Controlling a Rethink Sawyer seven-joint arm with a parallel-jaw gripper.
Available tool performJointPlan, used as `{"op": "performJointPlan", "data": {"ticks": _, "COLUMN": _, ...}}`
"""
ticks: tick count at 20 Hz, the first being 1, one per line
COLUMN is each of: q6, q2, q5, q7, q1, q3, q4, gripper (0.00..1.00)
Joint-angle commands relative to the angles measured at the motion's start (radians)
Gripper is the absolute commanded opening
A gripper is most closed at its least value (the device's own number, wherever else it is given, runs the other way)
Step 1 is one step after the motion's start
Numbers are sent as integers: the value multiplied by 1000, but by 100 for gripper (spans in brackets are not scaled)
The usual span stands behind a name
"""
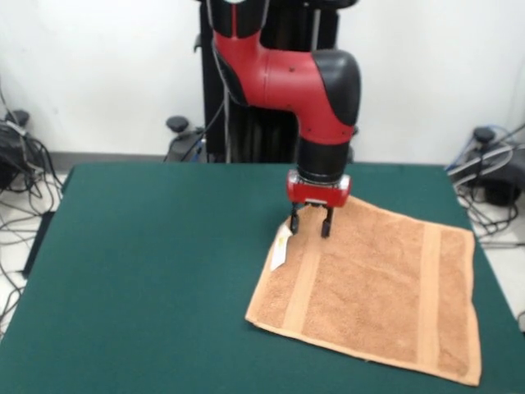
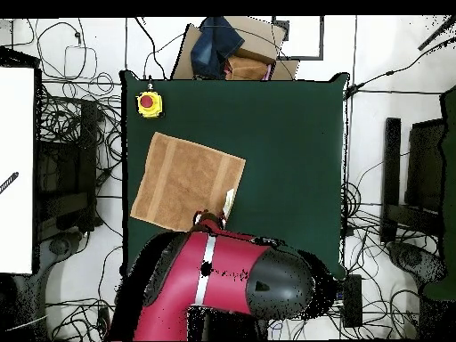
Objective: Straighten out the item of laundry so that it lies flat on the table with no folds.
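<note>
Green table bears flat towel.

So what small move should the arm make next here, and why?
Probably lift straight up and clear. The towel already looks spread flat on the table, with no fold visible, and the open gripper stands at its far corner by the white tag, holding nothing.

A robotics lab: a green felt table under the claw, cable tangles on the floor either side, a yellow emergency-stop button beyond.
</note>
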Motion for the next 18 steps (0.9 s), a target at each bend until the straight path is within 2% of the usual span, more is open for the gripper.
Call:
{"op": "performJointPlan", "data": {"ticks": 1, "q6": 54, "q2": -50, "q5": -14, "q7": 91, "q1": 24, "q3": -44, "q4": -61, "gripper": 100}}
{"op": "performJointPlan", "data": {"ticks": 7, "q6": 48, "q2": -45, "q5": -22, "q7": 89, "q1": 30, "q3": -46, "q4": -77, "gripper": 100}}
{"op": "performJointPlan", "data": {"ticks": 13, "q6": 58, "q2": -77, "q5": -23, "q7": 95, "q1": 31, "q3": -47, "q4": -67, "gripper": 100}}
{"op": "performJointPlan", "data": {"ticks": 18, "q6": 54, "q2": -72, "q5": -28, "q7": 105, "q1": 3, "q3": -35, "q4": -70, "gripper": 100}}
